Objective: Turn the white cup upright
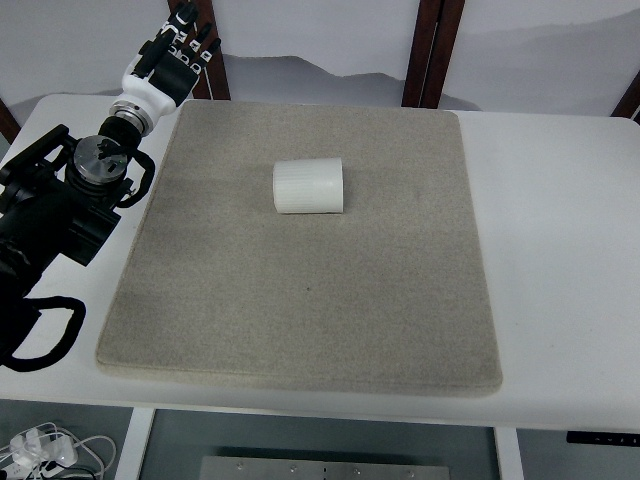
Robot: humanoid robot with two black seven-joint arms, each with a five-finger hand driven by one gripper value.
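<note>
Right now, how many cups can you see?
1. The white cup lies on its side on the grey mat, toward the far middle. Nothing in view could hide another.

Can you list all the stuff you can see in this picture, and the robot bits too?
white cup: one, white, ribbed, lying on its side on the far half of the mat
mat: one, grey-beige, covering the middle of the table
table: one, white, under the mat
cables: a bunch, white, on the floor at the bottom left
left arm: one, black, along the left edge
left hand: one, black and white, at the top left, beyond the mat's corner, holding nothing
right arm: not in view
</note>
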